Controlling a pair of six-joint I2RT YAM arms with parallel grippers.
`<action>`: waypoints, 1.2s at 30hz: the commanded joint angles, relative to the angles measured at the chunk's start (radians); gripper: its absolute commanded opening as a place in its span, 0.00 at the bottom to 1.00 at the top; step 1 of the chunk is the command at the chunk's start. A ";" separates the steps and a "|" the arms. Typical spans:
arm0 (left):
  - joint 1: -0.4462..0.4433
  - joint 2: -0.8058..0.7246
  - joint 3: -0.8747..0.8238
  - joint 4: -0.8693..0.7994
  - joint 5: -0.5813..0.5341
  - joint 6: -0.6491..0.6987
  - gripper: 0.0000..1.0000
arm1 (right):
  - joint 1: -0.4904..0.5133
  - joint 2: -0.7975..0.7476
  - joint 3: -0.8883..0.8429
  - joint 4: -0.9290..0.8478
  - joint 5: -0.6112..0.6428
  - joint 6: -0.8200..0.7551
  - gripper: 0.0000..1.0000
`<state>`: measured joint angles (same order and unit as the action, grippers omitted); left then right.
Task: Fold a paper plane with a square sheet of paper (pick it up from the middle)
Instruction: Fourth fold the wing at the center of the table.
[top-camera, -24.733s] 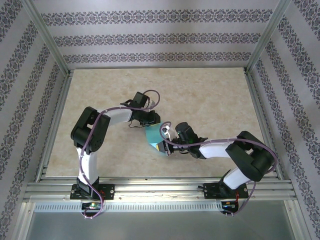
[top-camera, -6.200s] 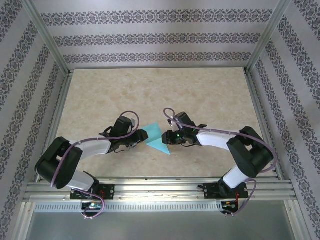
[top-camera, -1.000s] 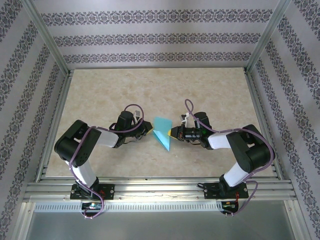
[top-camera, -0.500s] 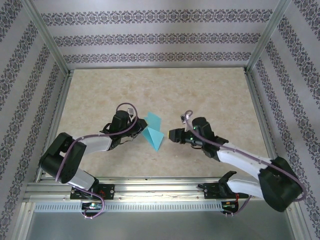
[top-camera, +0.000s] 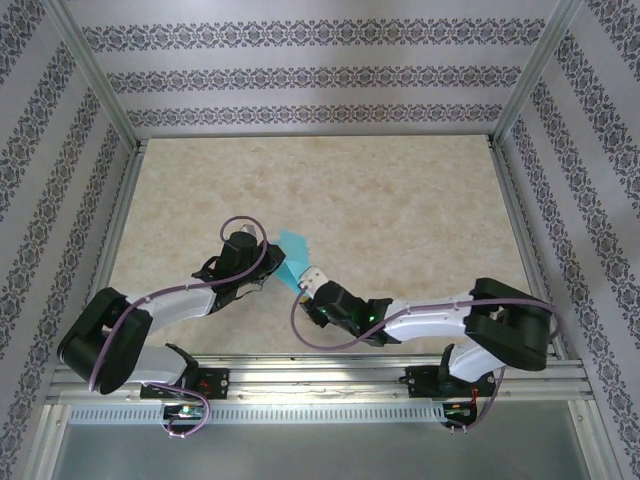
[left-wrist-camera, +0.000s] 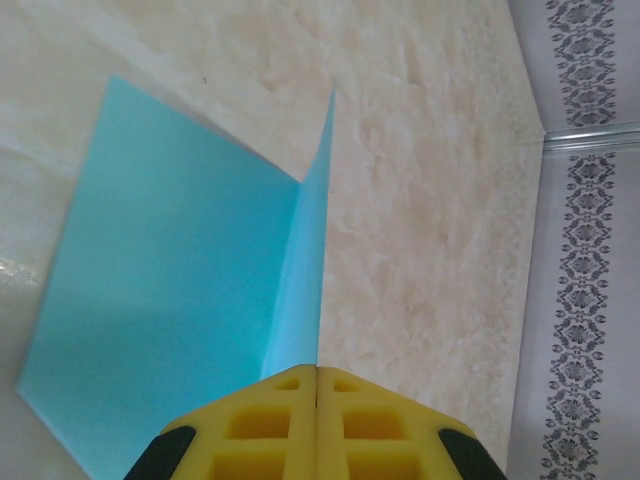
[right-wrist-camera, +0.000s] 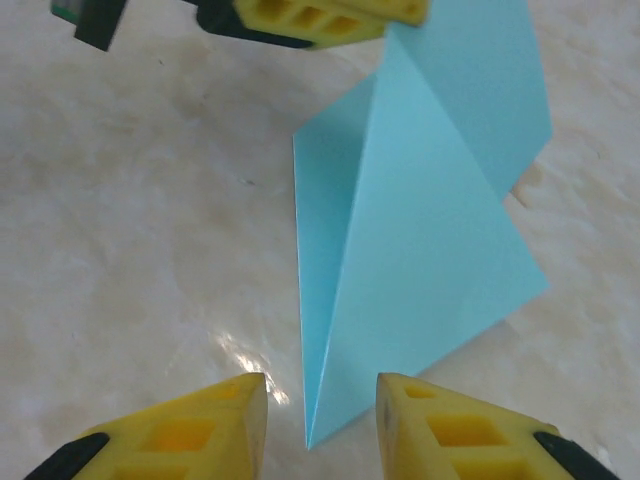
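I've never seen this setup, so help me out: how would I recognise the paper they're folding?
Look at the beige marbled table, slightly left of its centre and toward the near edge. There is the turquoise paper, a creased, pointed sheet pinched at its fold by the left arm's yellow fingers. Nothing else there is bright blue-green.

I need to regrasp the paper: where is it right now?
Just left of the middle of the table in the top view, the paper is pinched by the left gripper, with the open right gripper at its pointed tip.
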<state>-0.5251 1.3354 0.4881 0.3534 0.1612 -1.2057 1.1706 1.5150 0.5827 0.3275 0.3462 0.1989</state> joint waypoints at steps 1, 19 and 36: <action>-0.019 -0.033 -0.015 -0.043 -0.050 -0.021 0.02 | 0.015 0.050 0.035 0.106 0.140 -0.072 0.33; -0.027 -0.045 -0.027 -0.037 -0.071 -0.040 0.02 | 0.004 0.285 0.156 0.148 0.204 -0.034 0.31; -0.027 -0.062 -0.027 -0.047 -0.083 -0.050 0.04 | -0.017 0.279 0.139 0.167 0.199 -0.059 0.09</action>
<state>-0.5426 1.2968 0.4702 0.3347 0.0994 -1.2434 1.1667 1.8027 0.7261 0.4702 0.5198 0.1513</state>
